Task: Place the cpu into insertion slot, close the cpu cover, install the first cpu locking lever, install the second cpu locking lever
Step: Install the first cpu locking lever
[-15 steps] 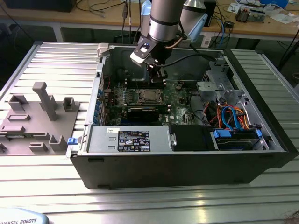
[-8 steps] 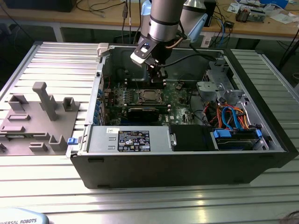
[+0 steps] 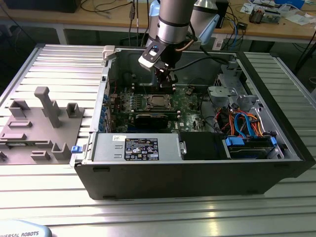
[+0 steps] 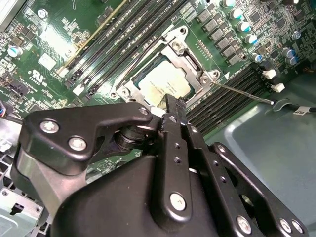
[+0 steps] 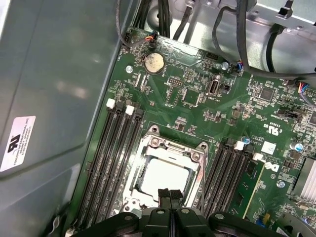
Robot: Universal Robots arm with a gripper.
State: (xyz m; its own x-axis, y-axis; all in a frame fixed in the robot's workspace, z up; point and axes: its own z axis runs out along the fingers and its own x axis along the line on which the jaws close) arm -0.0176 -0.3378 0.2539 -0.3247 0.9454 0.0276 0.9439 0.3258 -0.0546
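One pale silvery cpu (image 5: 163, 175) lies framed by the cpu cover (image 5: 173, 146); gripper (image 5: 169, 191) seemingly clenched.

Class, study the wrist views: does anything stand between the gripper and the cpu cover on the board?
Nothing visible does. In the first wrist view the shut gripper sits right over one edge of the cpu cover, with the cpu showing through its window. The memory slots lie off to the sides, not between.
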